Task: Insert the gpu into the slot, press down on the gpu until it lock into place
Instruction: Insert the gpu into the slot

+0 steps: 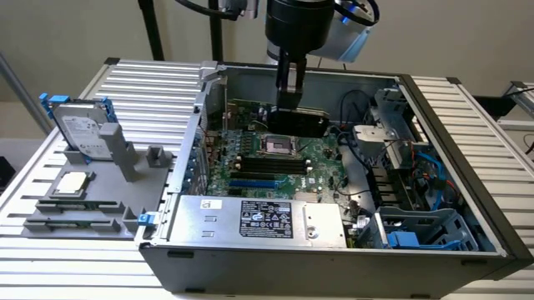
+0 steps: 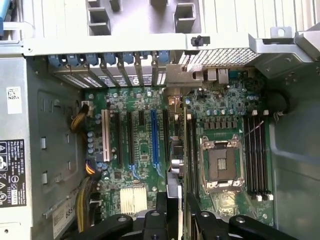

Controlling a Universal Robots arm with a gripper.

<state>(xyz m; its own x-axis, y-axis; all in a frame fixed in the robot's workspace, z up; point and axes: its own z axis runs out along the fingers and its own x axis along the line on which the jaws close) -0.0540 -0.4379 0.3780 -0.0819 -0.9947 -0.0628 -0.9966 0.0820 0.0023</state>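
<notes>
My gripper [image 1: 292,107] reaches down into the open computer case and is shut on the gpu [image 1: 299,122], a flat black card held on edge above the green motherboard [image 1: 313,169]. In the wrist view the gpu [image 2: 190,150] appears edge-on between the black fingers [image 2: 160,215], with its metal bracket end toward the case's rear wall. The slot [image 2: 154,137], a long bright-blue strip, lies among parallel black slots. The card hangs apart from it, on the side of the CPU socket [image 2: 221,165]. In the exterior view the slot [image 1: 252,185] lies nearer the camera than the held card.
A silver power-supply box [image 1: 259,219] fills the case's near side. Cables and a drive cage [image 1: 417,231] crowd the exterior view's right. Memory slots [image 2: 257,152] sit beyond the socket. A hard drive [image 1: 79,128] stands on a grey fixture [image 1: 84,206] outside the case.
</notes>
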